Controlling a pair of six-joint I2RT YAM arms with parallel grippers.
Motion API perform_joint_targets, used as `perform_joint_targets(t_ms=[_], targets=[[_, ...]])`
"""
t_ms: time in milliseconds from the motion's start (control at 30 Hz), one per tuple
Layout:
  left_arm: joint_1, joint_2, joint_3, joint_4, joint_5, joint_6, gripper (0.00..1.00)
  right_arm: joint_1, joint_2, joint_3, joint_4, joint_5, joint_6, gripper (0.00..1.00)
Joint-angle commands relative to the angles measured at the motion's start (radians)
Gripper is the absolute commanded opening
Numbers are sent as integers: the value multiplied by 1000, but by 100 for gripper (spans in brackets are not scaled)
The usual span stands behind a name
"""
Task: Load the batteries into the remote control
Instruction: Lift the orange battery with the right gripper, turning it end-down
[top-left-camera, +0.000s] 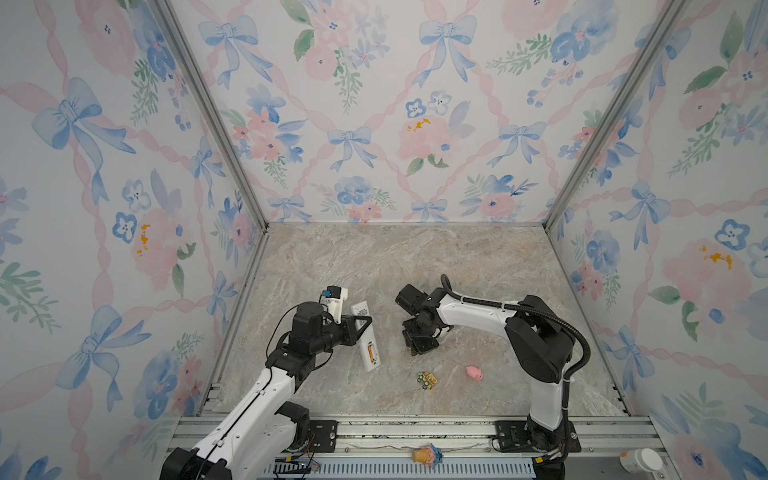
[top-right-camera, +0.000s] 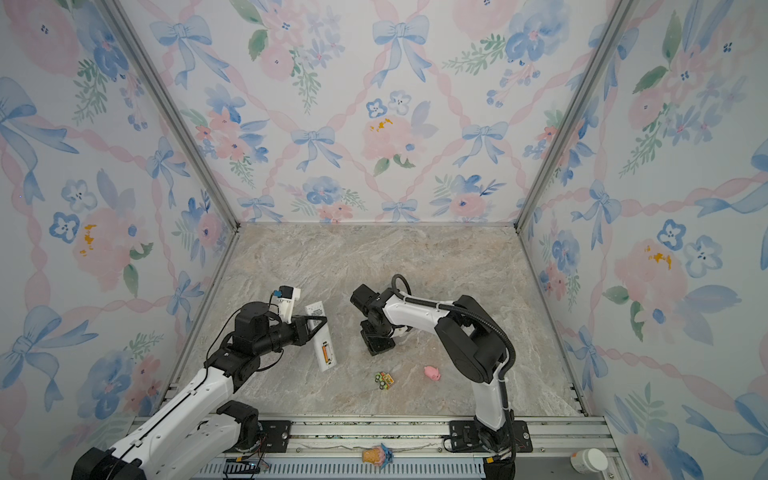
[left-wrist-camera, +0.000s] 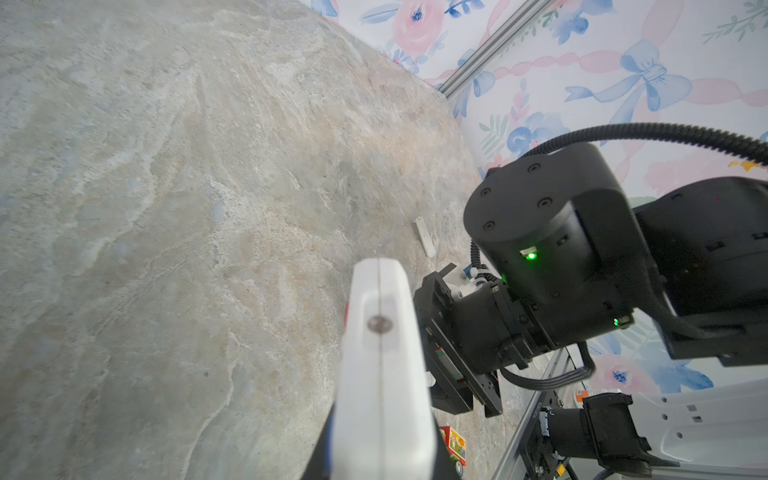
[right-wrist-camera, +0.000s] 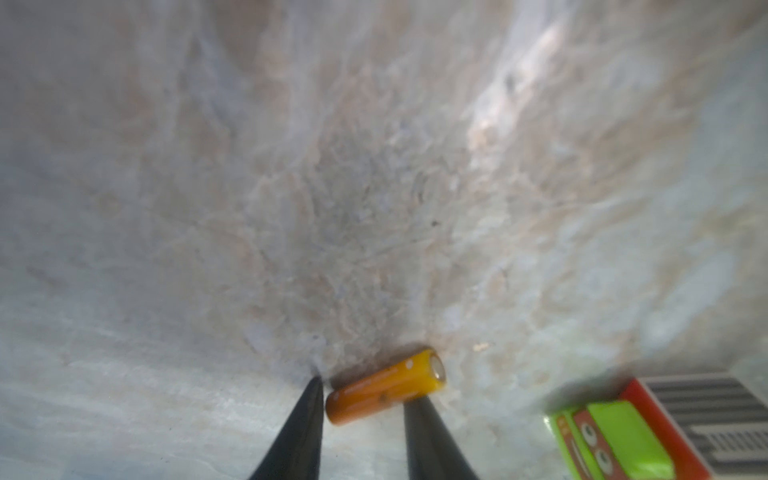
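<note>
Counting two: one orange battery (top-left-camera: 371, 354) seated in the open bay of the lone white remote control (top-left-camera: 365, 338), clenched hard in the left gripper (top-left-camera: 362, 322) at 9 o'clock of the right gripper (top-left-camera: 420, 347); a second battery (right-wrist-camera: 386, 386) flat on the marble table (top-left-camera: 415, 257), straddled by parted right fingers (right-wrist-camera: 299, 432), not visibly pinched. Spotting too one pink pig toy (top-left-camera: 473, 372) at 5 o'clock, one toy truck (top-left-camera: 427, 380) at 6, one white cover piece (left-wrist-camera: 424, 237). Reading nothing off remote label or battery print: too small, too blurred.
</note>
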Motion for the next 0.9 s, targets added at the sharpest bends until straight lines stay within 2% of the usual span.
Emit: perform_joint_targets(t_ms=[0,167,667,767,867], targets=[[1,-10,17,7,-7,13,0,-22,64,33,-89,34,-108,33],[4,-12,13,11,-5,7,0,-36,99,67,-124,18,-199,30],[17,-2,9,32,-1,-7,0,-54,82,27,-100,10,-247,23],[19,0,9,34,2,-9,0,-60,99,46,-106,5,-303,23],[18,3,10,34,6,-8,0,-66,136,90,-133,-15,-417,22]])
